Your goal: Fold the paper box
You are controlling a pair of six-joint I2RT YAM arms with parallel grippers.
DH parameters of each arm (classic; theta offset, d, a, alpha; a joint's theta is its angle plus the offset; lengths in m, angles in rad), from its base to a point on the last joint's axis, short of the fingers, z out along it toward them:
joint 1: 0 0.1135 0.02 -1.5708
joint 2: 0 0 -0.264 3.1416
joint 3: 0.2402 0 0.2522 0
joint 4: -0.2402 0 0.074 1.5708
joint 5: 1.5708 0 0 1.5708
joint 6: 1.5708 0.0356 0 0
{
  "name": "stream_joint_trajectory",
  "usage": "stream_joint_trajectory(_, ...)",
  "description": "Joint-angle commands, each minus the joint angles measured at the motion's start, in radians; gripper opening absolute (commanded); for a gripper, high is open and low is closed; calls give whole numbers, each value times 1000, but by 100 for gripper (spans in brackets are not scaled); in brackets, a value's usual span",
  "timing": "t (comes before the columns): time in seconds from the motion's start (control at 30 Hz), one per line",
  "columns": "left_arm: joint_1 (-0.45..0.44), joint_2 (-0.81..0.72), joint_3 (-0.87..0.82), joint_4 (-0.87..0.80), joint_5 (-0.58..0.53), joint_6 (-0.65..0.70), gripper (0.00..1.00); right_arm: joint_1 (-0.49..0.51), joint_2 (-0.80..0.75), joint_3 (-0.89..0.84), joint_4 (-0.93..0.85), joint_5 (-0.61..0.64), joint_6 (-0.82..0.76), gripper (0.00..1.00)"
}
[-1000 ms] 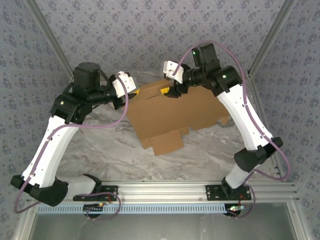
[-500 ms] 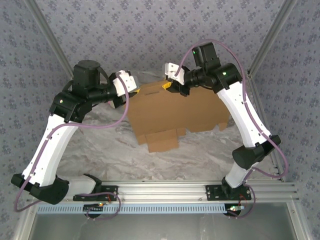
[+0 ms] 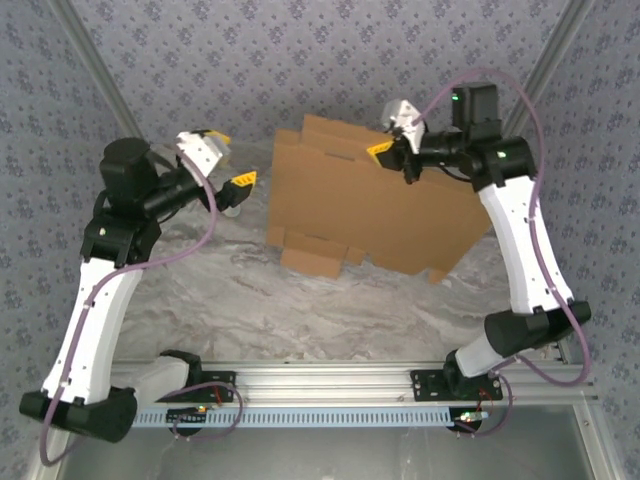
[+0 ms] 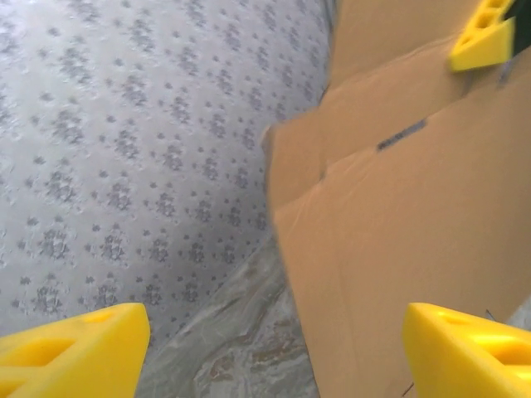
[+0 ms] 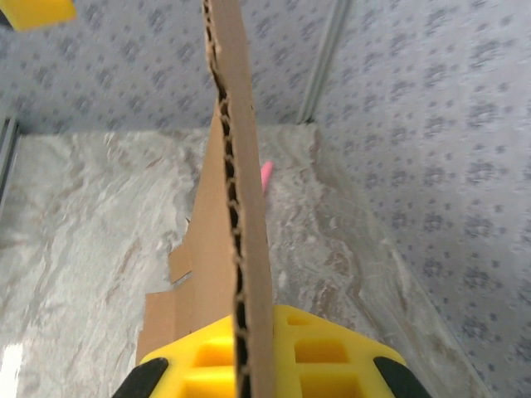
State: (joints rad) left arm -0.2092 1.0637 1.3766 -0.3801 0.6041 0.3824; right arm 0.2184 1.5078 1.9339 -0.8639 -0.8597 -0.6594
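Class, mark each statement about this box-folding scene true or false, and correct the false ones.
1. The right jaws are shut on the paper box. True.
2. The left jaws grip the box too. False: they stand open, apart from it.
3. The box lies flat on the marble table. False: it stands steeply tilted, held by its upper edge.
4. A small pink stick lies on the table beside the cardboard. True.
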Motion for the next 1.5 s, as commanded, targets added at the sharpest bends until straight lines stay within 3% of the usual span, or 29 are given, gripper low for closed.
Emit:
stream_joint_trajectory(0.0,60,-18,-133,254,164,-199,81,-30,-65,-10,101,-126,142,0)
stream_joint_trajectory(0.17,80,36,-266,385,263,-267,83,-94,-88,-6,161,-170,271,0)
stream_joint_trajectory(0.4,106,135,-276,410,328,-277,88,-143,-109,-14,204,-210,344,0)
stream_joint_trajectory(0.73,124,194,-334,425,454,-255,83,-163,-135,-53,294,-237,404,0)
stream_joint_trajectory(1.17,144,241,-340,395,570,-223,43,-171,-138,-62,330,-241,428,0)
stream_joint_trajectory(1.33,146,234,-330,374,574,-205,24,-176,-138,-68,332,-239,430,0)
stream_joint_trajectory(1.47,146,212,-310,342,572,-199,14,-181,-140,-83,331,-219,423,0)
